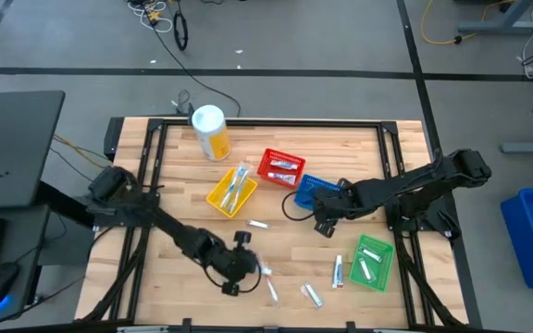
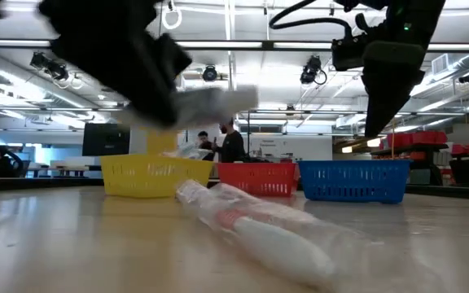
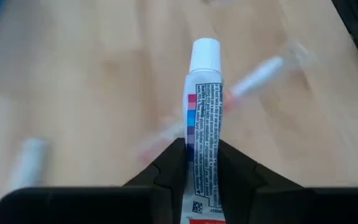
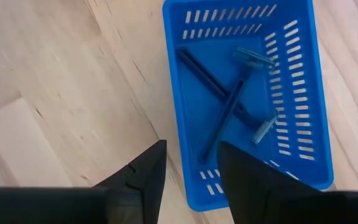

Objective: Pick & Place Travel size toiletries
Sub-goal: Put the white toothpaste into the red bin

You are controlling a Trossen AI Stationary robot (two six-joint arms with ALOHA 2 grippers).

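Observation:
My left gripper [image 1: 248, 266] is near the table's front edge, shut on a small white toothpaste tube [image 3: 204, 106] with a white cap. My right gripper [image 4: 191, 158] is open and empty above the near-left corner of the blue basket [image 4: 247, 93], touching nothing. Thin dark razors [image 4: 225, 102] lie in that basket. Loose toiletries lie on the wood near the front: a wrapped toothbrush [image 1: 271, 289], a small tube [image 1: 338, 272], another piece [image 1: 313, 295] and a small white item [image 1: 258, 224]. The wrapped toothbrush also shows lying flat in the low view [image 2: 267, 232]. My left gripper pinches the tube's flat body [image 3: 202, 165], toward its tail end, between its two fingers. The tube lies along the fingers, and its capped end [image 3: 205, 53] sticks out past the fingertips. The tube is lifted clear of the table.
A yellow basket [image 1: 232, 191] with toothbrushes, a red basket [image 1: 280, 166] and the blue basket [image 1: 317, 192] stand mid-table. A green basket [image 1: 372, 262] with small silvery items stands at the front right. A white-and-yellow canister [image 1: 211, 131] stands at the back. People show in the room beyond.

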